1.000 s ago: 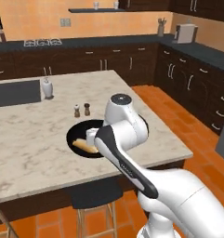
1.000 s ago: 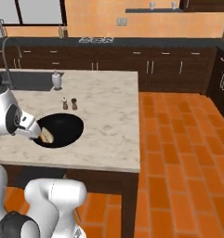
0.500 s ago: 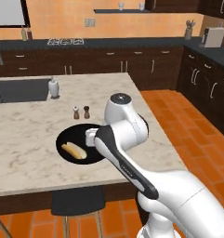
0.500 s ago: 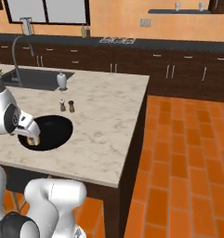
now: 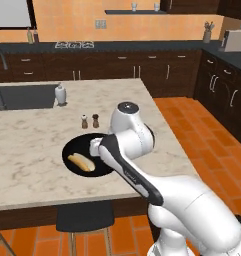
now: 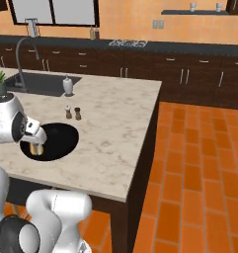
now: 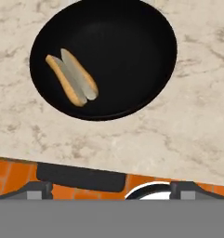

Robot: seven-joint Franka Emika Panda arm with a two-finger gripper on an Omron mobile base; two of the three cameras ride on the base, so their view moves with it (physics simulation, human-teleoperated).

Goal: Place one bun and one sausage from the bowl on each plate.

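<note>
The gripper [image 7: 111,188] is hanging above the front edge of the tabletop [image 5: 27,145] with its jaws standing wide and holding nothing. One bun [image 7: 72,76] is lying cut side up in the black bowl [image 7: 132,51], which is sitting near that front edge, presumably within easy reach for a pick.

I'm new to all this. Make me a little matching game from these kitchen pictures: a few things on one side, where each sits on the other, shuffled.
Things
1. golden-yellow split hot-dog bun
2. wide shallow black bowl
3. pair of small dark shakers
4. white soap bottle

Places
A. beside the sink
B. inside the black bowl
C. on the marble island, near its front edge
D. on the island just behind the bowl

Pairs: 1-B, 2-C, 3-D, 4-A
</note>
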